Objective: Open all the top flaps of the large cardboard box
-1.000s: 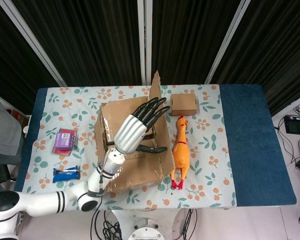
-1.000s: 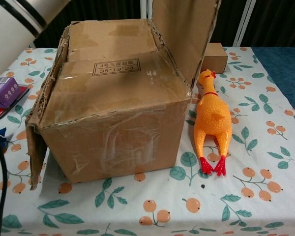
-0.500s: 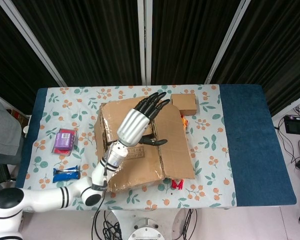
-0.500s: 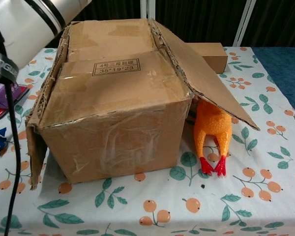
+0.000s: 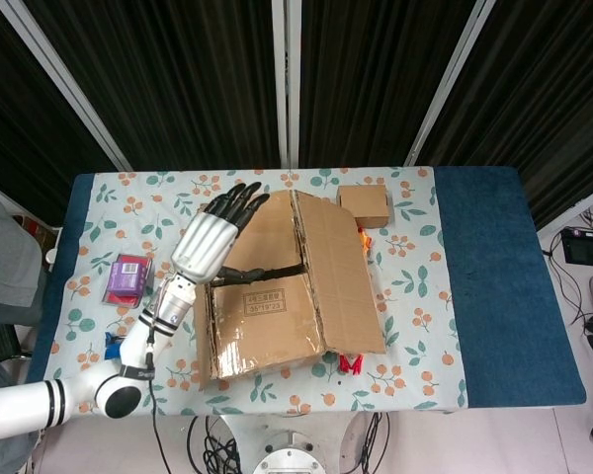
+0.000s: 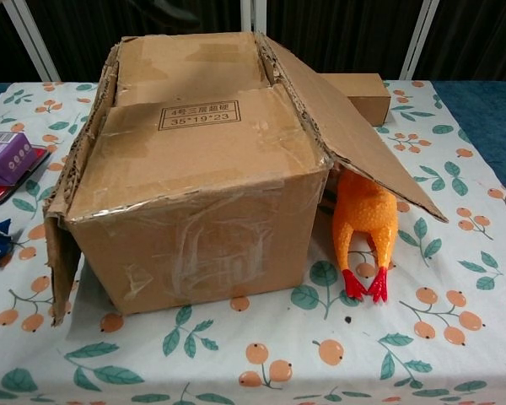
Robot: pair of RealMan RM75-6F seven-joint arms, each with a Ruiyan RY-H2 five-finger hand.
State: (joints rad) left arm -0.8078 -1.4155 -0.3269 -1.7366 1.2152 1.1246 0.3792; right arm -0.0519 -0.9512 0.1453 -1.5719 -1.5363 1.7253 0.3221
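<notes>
My left hand (image 5: 210, 240) hovered over the large cardboard box's (image 6: 194, 169) far left corner, fingers spread, gripping nothing. The box sat mid-surface; its right flap (image 6: 354, 139) hung folded outward over the rubber chicken (image 6: 364, 224), and the two inner flaps lay flat. My right hand was out of sight.

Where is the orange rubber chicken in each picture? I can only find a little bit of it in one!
Head view: the rubber chicken is almost hidden; its red feet peek out below the near edge of the opened right flap, and a bit of its head at the far edge.
Chest view: the rubber chicken lies right of the large cardboard box, its head under that flap.
Shared landmark: the small cardboard box behind it.
</notes>
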